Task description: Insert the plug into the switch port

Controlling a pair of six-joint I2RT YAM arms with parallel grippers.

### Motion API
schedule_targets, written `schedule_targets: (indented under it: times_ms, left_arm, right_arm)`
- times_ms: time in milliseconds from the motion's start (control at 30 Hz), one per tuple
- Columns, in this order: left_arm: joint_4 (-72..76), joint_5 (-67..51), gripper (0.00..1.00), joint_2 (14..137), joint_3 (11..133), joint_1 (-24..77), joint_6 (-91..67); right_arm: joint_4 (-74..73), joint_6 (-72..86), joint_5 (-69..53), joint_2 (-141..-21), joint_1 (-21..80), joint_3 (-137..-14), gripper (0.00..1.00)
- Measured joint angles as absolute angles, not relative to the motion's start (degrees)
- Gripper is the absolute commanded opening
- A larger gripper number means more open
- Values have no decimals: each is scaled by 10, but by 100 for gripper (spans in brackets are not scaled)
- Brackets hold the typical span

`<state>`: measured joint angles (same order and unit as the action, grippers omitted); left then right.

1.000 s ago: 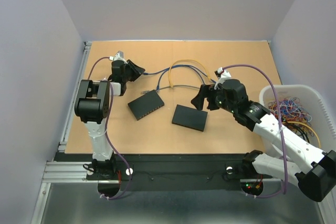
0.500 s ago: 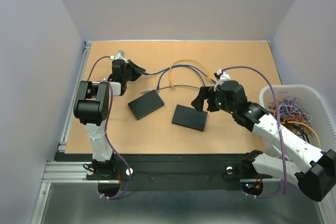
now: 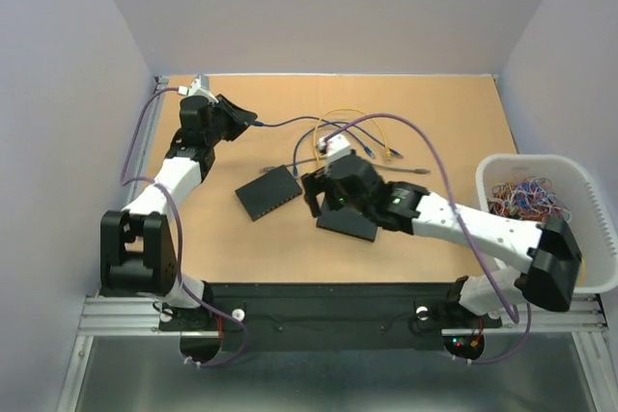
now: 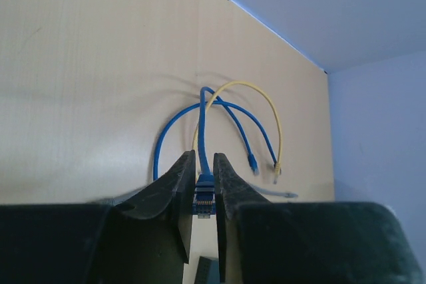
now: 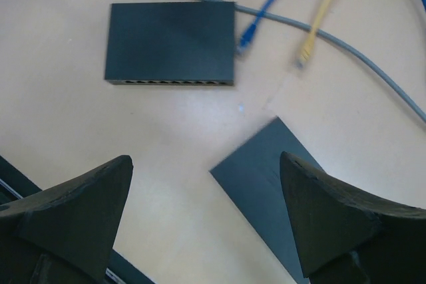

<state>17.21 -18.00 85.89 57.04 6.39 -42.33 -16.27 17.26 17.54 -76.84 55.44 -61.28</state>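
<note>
Your left fingers (image 4: pixel 188 187) are pinching the small blue plug (image 4: pixel 204 199) on the end of the thin blue cable (image 4: pixel 200 131). They hold it above the far left part of the wooden bench (image 3: pixel 435 238). Your right fingers (image 3: pixel 323 198) are spread wide, near the flat black switch box (image 5: pixel 170 38) and a second flat black box (image 5: pixel 266 177).

Turn the plug to face the row of little ports (image 5: pixel 170 82) on the switch's long edge. I think they are all free, but they look too small to be sure. Push slow and straight. Let the right fingers hold the switch so it can't slide.
</note>
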Motion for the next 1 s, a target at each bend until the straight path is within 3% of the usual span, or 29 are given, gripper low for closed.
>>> schedule_targets:
  times_ms: [167, 533, 1000]
  left_arm:
    - [111, -179, 0, 735, 515, 64, -422]
    - [-15, -193, 0, 577, 443, 64, -414]
    - [-97, -243, 0, 503, 430, 64, -416]
  right_arm:
    - [-89, 68, 237, -845, 654, -632, 97]
    - [127, -75, 230, -863, 649, -614, 99]
    - [195, -145, 212, -981, 649, -674, 100]
